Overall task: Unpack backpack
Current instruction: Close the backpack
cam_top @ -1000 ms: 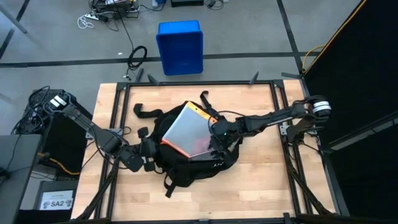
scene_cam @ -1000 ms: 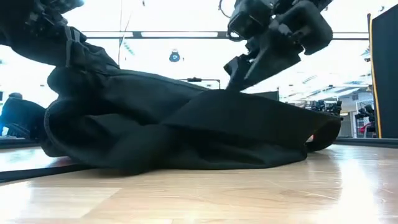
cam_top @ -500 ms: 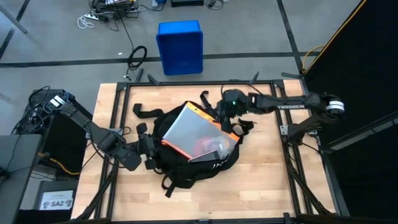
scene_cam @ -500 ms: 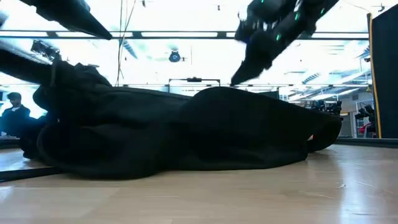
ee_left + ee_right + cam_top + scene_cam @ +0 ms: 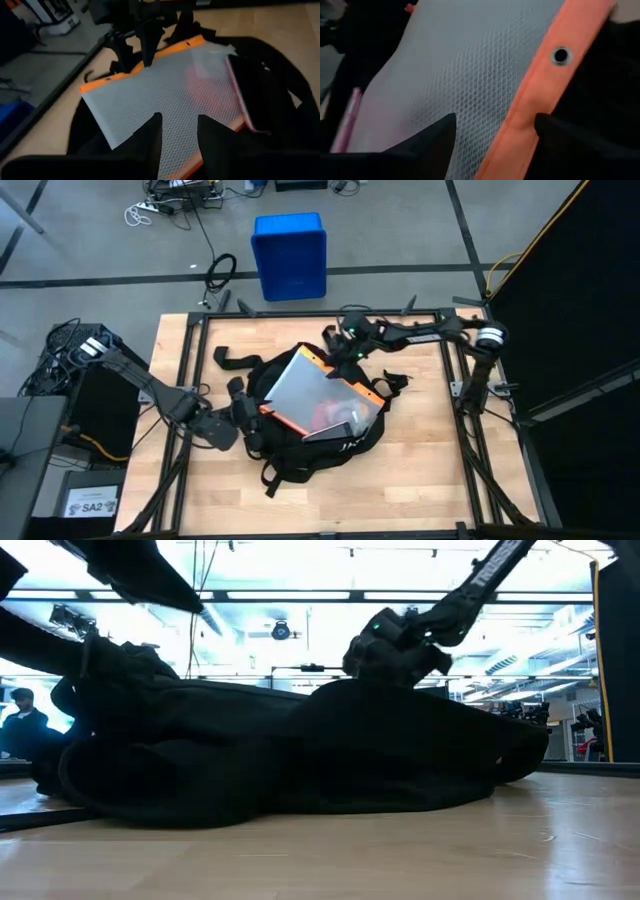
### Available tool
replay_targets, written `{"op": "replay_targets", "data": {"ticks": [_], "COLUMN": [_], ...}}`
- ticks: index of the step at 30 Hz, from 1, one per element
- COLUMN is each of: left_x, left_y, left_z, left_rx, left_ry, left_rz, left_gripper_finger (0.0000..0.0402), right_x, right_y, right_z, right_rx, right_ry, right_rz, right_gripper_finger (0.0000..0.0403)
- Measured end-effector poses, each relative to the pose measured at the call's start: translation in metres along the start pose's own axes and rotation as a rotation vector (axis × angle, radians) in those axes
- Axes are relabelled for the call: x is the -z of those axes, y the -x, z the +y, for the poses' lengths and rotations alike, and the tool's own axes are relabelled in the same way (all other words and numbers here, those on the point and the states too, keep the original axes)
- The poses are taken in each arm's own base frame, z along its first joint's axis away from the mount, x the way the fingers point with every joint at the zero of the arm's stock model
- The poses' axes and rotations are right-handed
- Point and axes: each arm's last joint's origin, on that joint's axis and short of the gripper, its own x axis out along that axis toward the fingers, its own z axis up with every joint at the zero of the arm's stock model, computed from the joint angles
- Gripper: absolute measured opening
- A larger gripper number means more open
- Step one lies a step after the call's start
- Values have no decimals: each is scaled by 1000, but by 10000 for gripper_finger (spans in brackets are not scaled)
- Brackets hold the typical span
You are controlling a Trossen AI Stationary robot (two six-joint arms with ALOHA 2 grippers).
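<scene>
The black backpack (image 5: 300, 445) lies flat on the middle of the table and fills the low view (image 5: 300, 750). A grey mesh pouch with an orange border (image 5: 305, 388) lies in its open mouth (image 5: 165, 100). Beside the pouch is a dark flat item with a pink edge (image 5: 250, 95). My right gripper (image 5: 346, 352) is open at the pouch's far orange border (image 5: 540, 95), with one finger on either side of it. My left gripper (image 5: 243, 425) is at the backpack's left side. My left gripper (image 5: 180, 122) is empty above the left rim of the backpack's opening (image 5: 100, 167), coming level from the table's left. The pouch shows in the space between the fingers, and the fingertips stand apart above it. My right gripper (image 5: 495, 122) straddles the orange border from above; I cannot tell whether it touches.
A blue plastic crate (image 5: 290, 255) stands on the floor beyond the table's far edge. Backpack straps (image 5: 228, 358) trail toward the far left and near sides. Bare wood shows along the near edge (image 5: 420, 490) and the right side. A person (image 5: 20, 720) is in the room behind.
My right gripper rose off the middle of the pouch and swung toward the table's far edge. It then came down at the pouch's far orange border. This uncovered the pink-edged item. The backpack's raised left part sank lower.
</scene>
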Motion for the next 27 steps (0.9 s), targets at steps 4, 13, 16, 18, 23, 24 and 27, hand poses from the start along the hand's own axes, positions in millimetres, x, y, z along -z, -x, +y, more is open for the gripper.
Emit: {"op": "replay_targets", "data": {"ticks": [4, 13, 16, 18, 23, 24, 27], "left_x": [3, 6, 6, 6, 5, 6, 8], "left_y": [-14, -31, -31, -31, -34, -35, -38], "left_z": [-6, -19, -19, -17, -12, -10, -5], "left_rx": [10, 65, 47, 6, -88, -97, -126], "left_ry": [45, 79, 82, 95, 94, 90, 67], "left_rz": [42, 62, 56, 38, 9, 16, 45], "left_gripper_finger": [97, 97, 97, 97, 97, 97, 97], "right_x": [-12, -16, -10, -4, 7, 6, 0], "right_y": [-11, -16, -21, -25, -33, -33, -27], "right_z": [0, 26, 36, 44, 63, 66, 67], "right_rx": [-125, -332, -363, -385, -359, -331, -226], "right_ry": [42, 150, 167, 200, 288, 301, 335], "right_rz": [-19, -1, 53, 99, 201, 212, 211], "right_gripper_finger": [273, 178, 122, 86, 10, 6, 17]}}
